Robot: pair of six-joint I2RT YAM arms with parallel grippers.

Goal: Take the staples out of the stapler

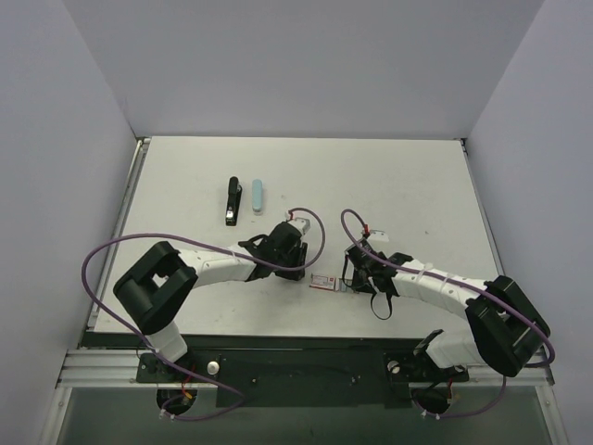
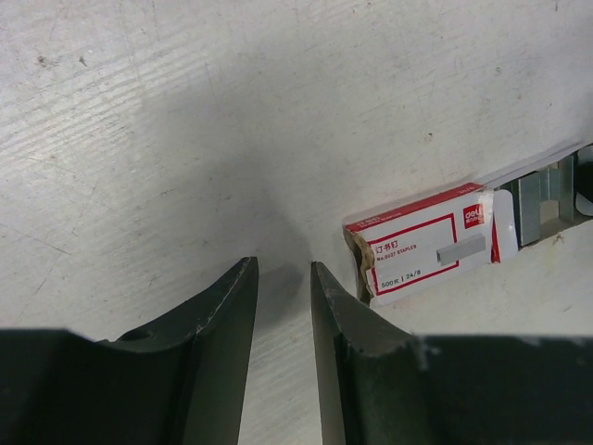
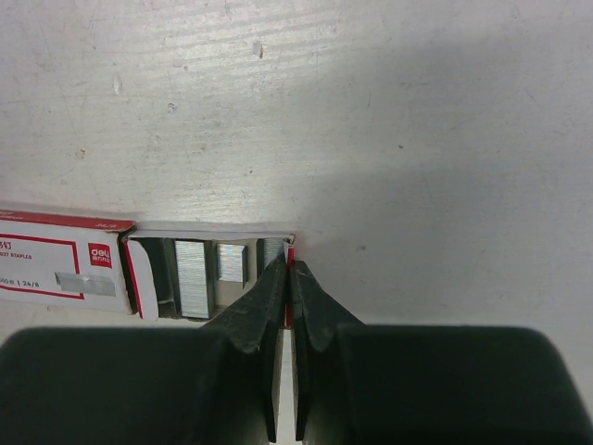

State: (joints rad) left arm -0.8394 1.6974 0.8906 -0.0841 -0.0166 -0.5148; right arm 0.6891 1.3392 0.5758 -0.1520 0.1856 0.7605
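Note:
The black stapler (image 1: pixel 232 201) lies at the back left of the table with a teal-blue oblong piece (image 1: pixel 256 196) beside it. No loose staple strip shows in any view. A red-and-white staple box (image 1: pixel 323 283) lies between my grippers, its grey inner tray (image 3: pixel 208 273) slid out and holding silver refill blocks. My right gripper (image 3: pixel 290 264) is shut on the tray's end wall; it also shows in the top view (image 1: pixel 352 282). My left gripper (image 2: pixel 283 267) is slightly open and empty, just left of the box (image 2: pixel 426 243), low over the table.
The white table (image 1: pixel 389 185) has grey walls behind and at both sides. Purple cables loop over both arms near the box. The table's front edge lies between the grippers and my base.

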